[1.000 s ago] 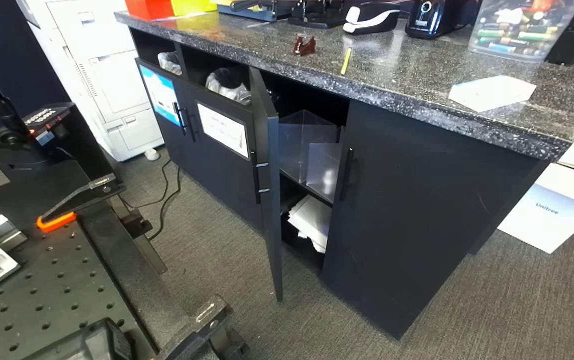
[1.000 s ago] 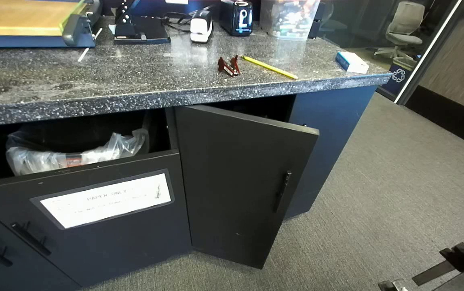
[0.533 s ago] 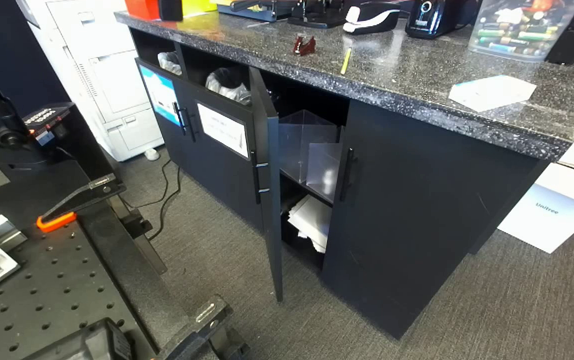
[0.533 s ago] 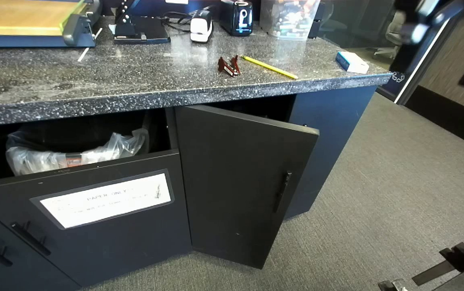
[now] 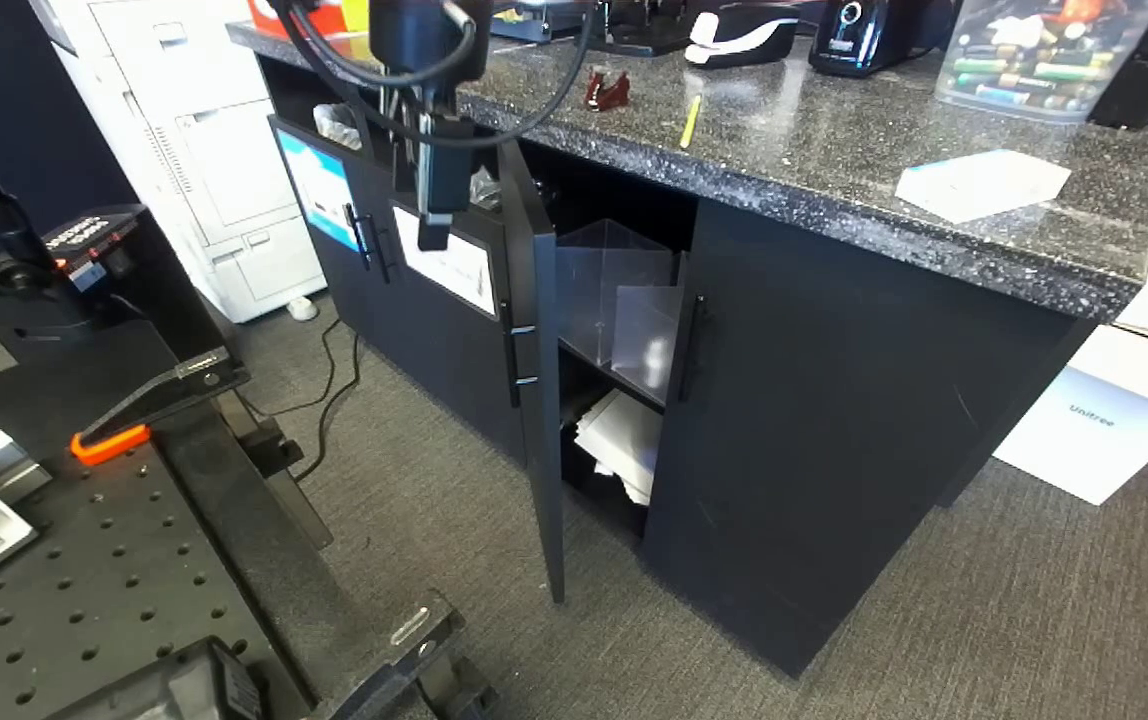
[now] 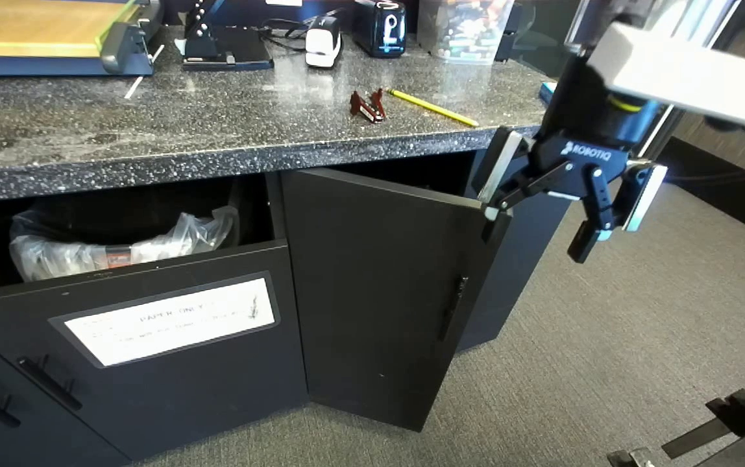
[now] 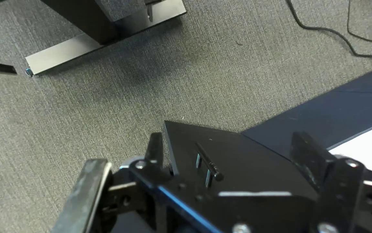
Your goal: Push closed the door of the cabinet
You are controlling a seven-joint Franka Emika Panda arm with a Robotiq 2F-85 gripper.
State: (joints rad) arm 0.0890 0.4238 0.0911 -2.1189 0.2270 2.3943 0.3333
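The door (image 6: pixel 372 292) is a flat black panel standing ajar, swung out from the cabinet (image 6: pixel 217 123). It also shows edge-on in an exterior view (image 5: pixel 542 400). Its black bar handle (image 6: pixel 455 306) is near the free edge. My gripper (image 6: pixel 538 235) is open and empty, pointing down near the door's upper free corner. One finger overlaps that corner in this view; whether it touches cannot be told. In an exterior view the gripper (image 5: pixel 426 212) hangs in front of the cabinet. In the wrist view the door (image 7: pixel 244 158) and handle (image 7: pixel 209 163) show between the spread fingers (image 7: pixel 229 147).
A closed black twin panel (image 5: pixel 804 420) stands beside the opening, with clear plastic holders (image 5: pixel 614 280) and white papers (image 5: pixel 624 440) inside. A staple remover (image 6: pixel 367 107) and yellow pencil (image 6: pixel 434 107) lie on the granite. A black perforated table (image 5: pixel 84 570) stands opposite. Cables (image 7: pixel 325 29) lie on the carpet.
The arm and gripper have come into view and moved to the door's upper free corner, with the gripper lowered below the countertop. The door has not visibly moved.
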